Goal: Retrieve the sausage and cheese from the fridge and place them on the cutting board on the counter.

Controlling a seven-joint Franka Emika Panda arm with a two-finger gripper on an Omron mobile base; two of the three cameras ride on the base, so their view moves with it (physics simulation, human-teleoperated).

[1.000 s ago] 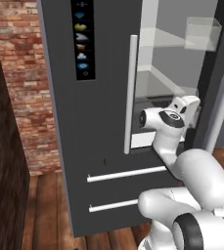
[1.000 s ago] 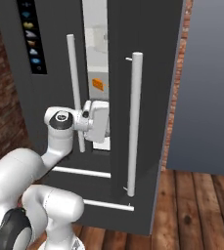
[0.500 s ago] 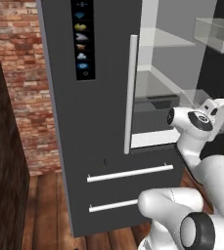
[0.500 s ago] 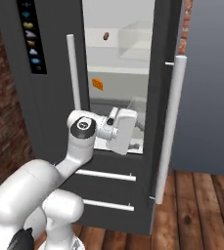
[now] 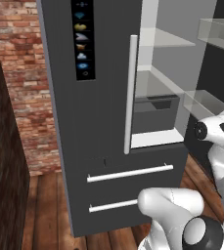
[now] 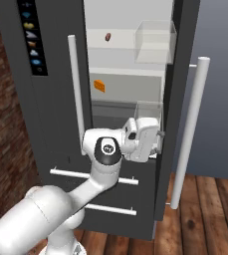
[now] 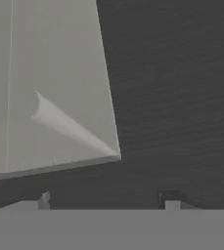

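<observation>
Sausage (image 6: 108, 37) is seen as a small dark piece on the upper shelf of the open fridge (image 6: 51, 99), up and left of the gripper (image 6: 160, 142). The orange block, probably the cheese (image 6: 99, 85), lies one shelf lower, nearer the gripper. The jaws appear parted, with nothing held.

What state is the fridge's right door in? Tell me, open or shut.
Open. The fridge has its right door swung outward, exposing white shelves, a small dark item and an orange item inside.
</observation>
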